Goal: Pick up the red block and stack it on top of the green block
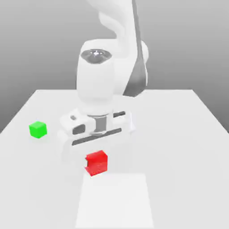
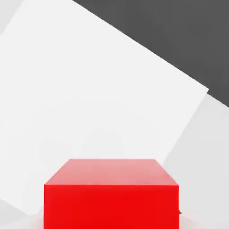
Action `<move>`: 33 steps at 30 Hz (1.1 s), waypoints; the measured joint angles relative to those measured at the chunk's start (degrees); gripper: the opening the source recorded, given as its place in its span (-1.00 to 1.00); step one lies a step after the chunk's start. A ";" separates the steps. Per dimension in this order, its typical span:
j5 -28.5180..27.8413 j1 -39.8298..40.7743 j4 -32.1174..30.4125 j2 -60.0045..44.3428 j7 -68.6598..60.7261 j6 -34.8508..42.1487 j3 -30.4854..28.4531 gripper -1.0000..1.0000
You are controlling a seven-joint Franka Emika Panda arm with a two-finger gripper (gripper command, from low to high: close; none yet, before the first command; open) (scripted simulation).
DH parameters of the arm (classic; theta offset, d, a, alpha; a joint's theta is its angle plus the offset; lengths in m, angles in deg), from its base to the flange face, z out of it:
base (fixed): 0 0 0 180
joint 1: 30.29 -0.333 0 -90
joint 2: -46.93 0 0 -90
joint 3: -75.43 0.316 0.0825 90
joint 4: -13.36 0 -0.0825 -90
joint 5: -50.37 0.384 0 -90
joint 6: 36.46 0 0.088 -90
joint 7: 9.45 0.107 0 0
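Tabletop, white and flat, carries everything; the white arm leans over its middle, wrist pointing down. Below the wrist hangs the end effector, clenched on the red block, which sits directly between its fingers. In the hand view the same red block sits close in front of the camera, squared to it, with no tilt. It appears lifted clear of the tabletop, though the height is hard to judge.

The green block rests on the tabletop, well apart from the held cube, toward the exterior view's left and somewhat farther back. My reading is that the coming move is a carry in that direction, then a lowering squarely above it.

Both cubes look about equal in size, with plain faces; the red one is glossy and bright, the green one evenly lit.
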 joint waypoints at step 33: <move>-22.04 30.20 -6.81 9.86 -66.33 1.13 -47.02 -1.00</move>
